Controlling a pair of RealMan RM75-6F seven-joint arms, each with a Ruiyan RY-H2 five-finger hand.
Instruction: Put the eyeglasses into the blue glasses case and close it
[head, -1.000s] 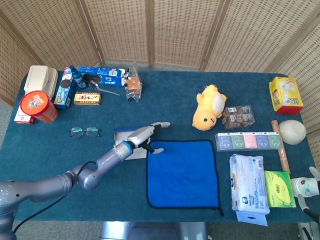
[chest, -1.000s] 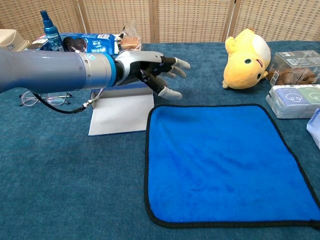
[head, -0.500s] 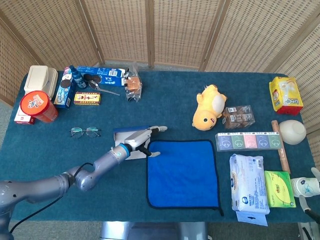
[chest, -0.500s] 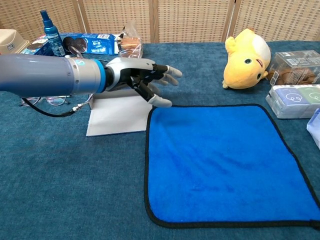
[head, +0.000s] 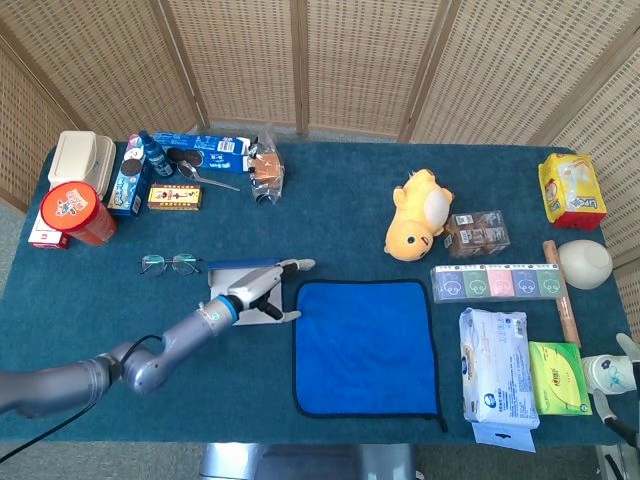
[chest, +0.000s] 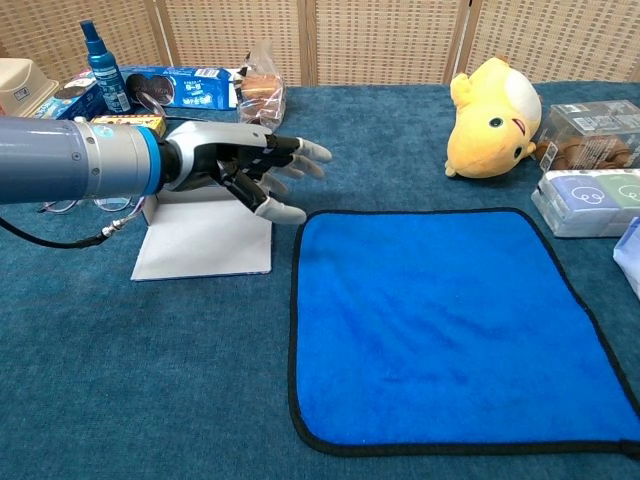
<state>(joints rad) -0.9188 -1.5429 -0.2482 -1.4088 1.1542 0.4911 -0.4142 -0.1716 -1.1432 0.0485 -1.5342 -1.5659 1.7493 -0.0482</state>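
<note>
My left hand (chest: 235, 165) hovers spread and empty over the open blue glasses case (chest: 205, 235); I'd reach left for the thin-framed eyeglasses (head: 170, 264), pinching gently.

Thin-framed eyeglasses (head: 170, 264) lie flat beside the open blue glasses case (chest: 205, 236), its pale inside upward.

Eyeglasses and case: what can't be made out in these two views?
- eyeglasses: small in the head view; in the chest view mostly hidden behind the left arm.
- glasses case: its far part is covered by the left hand; contact with it cannot be told.
- right hand: cut off by the head view's right edge; its state is unclear.
</note>
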